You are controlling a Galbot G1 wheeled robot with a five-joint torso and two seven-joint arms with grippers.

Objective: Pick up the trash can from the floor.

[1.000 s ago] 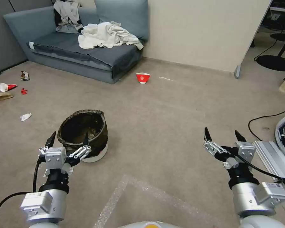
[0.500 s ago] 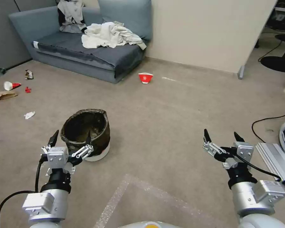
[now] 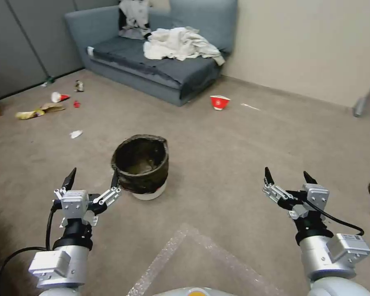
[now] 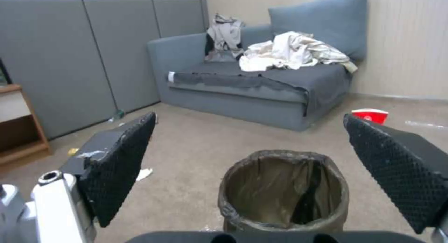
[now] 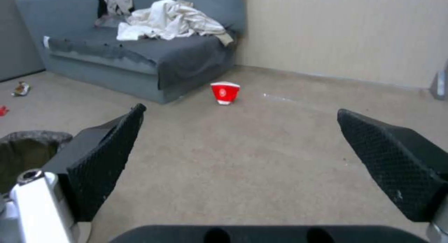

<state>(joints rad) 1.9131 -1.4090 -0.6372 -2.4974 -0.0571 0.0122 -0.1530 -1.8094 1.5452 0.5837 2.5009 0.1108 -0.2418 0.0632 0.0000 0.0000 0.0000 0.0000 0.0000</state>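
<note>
We find the trash can upright on the floor, ahead of the robot at about 11 o'clock, its wrinkled dark liner folded over the rim and the white base showing beneath. The left gripper hangs just short of the can at its 7 o'clock side, released, jaws spread wide, holding nothing. The right gripper is also released and empty, well apart from the can at its 4 o'clock. In the left wrist view the can sits between the two pads but off-centre, nearer one of them.

In our judgement the step in hand is the approach. The grip should take the rim wall, one finger inside and one outside. The liner looks slack, so pinching plastic alone risks slippage. A red paper bowl near the sofa lies clear of the path.
</note>
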